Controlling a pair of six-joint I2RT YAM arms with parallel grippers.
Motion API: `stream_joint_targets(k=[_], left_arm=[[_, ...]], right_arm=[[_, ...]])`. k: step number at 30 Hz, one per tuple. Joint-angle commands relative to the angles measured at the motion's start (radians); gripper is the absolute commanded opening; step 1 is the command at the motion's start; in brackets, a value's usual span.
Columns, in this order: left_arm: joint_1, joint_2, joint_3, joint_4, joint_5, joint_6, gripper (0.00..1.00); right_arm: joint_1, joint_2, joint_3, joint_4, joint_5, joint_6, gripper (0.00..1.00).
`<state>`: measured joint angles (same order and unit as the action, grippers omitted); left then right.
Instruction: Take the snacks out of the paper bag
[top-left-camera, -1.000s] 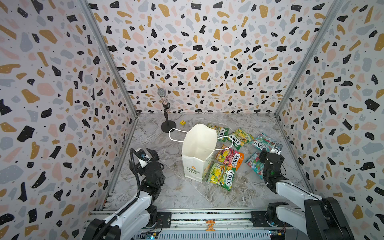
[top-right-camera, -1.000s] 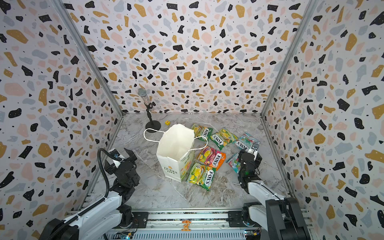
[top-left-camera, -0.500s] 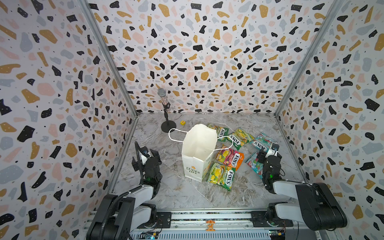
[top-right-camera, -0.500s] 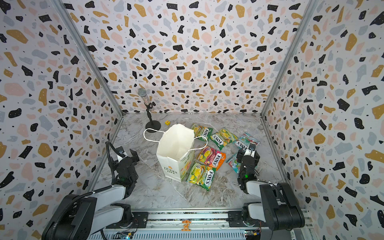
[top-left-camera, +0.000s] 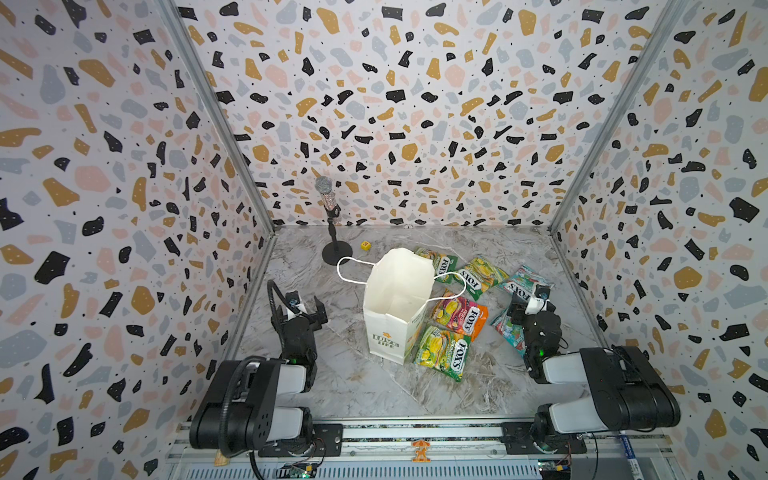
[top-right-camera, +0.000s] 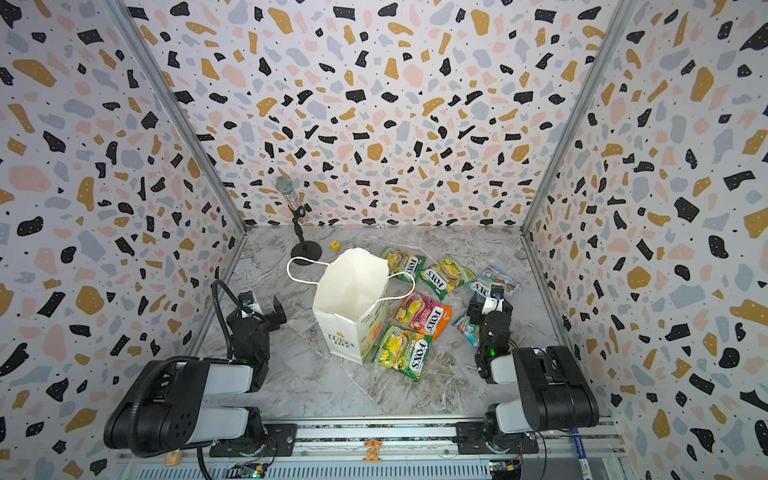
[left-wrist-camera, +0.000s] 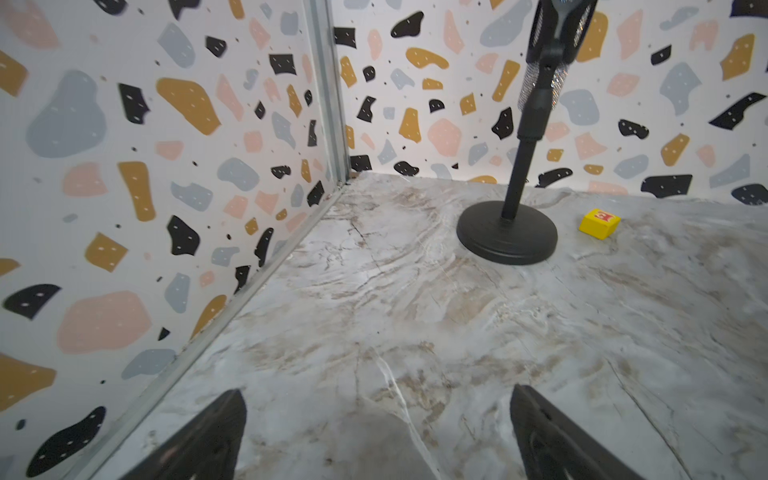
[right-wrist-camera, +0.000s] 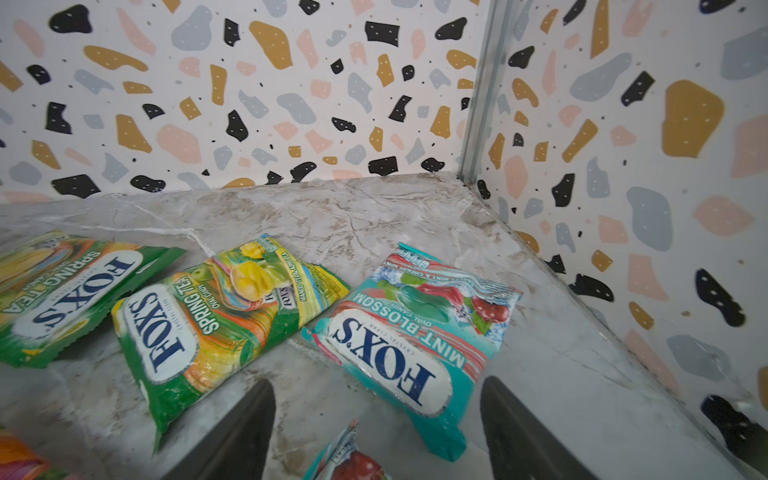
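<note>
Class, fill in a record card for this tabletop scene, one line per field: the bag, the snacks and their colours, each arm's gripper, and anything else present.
Bag: paper bag upright, mouth open, no pouch visible inside
Snacks: six snacks lying flat on the table, all to the right of the bag
Colours: three green-yellow pouches, one orange-pink pouch, two teal pouches
Left arm: left gripper open, holding nothing, left of the bag
Right arm: right gripper open, holding nothing, by the teal pouches
Other: microphone stand and yellow cube at the back
</note>
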<state>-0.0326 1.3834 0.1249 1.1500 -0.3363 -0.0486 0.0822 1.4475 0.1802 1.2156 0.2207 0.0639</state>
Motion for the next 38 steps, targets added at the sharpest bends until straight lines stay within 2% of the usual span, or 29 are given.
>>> stream_joint_targets(k=[1,3,5,8,38], left_arm=[[0.008,0.013,0.011,0.120,0.069,0.001,1.00],[0.008,0.034,0.009,0.151,0.065,-0.002,1.00],[0.007,0.025,0.029,0.095,0.062,-0.001,1.00],[0.001,0.033,0.039,0.086,0.052,0.002,1.00],[-0.007,0.027,0.041,0.076,0.048,0.009,1.00]], right_arm=[[-0.004,0.031,0.007,0.081,-0.099,-0.041,0.81],[-0.004,0.058,0.005,0.104,-0.122,-0.051,0.83],[-0.004,0.061,0.001,0.105,-0.143,-0.058,0.85],[-0.005,0.063,0.003,0.105,-0.142,-0.059,0.99],[-0.004,0.062,0.001,0.105,-0.143,-0.060,0.99]])
